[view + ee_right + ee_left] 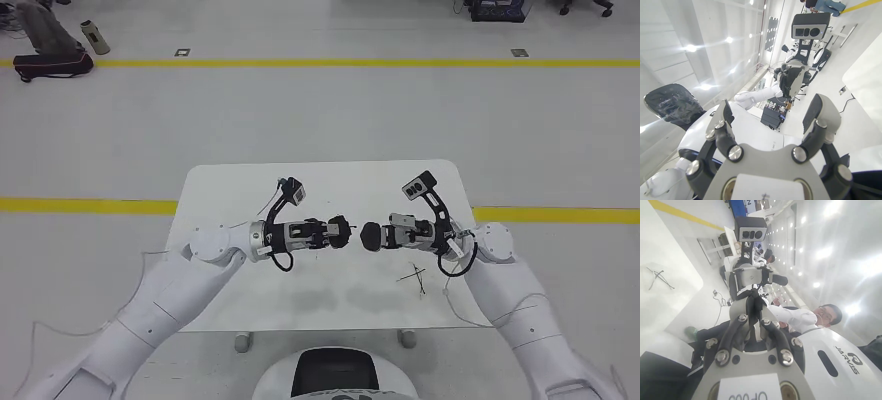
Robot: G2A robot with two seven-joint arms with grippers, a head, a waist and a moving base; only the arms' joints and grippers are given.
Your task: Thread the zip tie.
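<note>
Several thin black zip ties [415,276] lie crossed on the white table [230,190], near its front right; the left wrist view shows the zip ties [659,277] too. My left gripper [343,231] hovers above the table's middle with its fingers [745,306] pressed shut. A small dark bit sits at their tips, too small to tell what it is. My right gripper [368,235] faces it tip to tip, a short gap away. Its own view shows the right gripper [770,109] wide open with nothing between the pads. Both are well above and left of the loose ties.
The table's rounded corner [698,279] and edge [863,75] lie close under the arms. Cables and a floor socket [842,90] lie on the floor beyond. A standing person [806,317] is in the room behind, touching nothing on the table.
</note>
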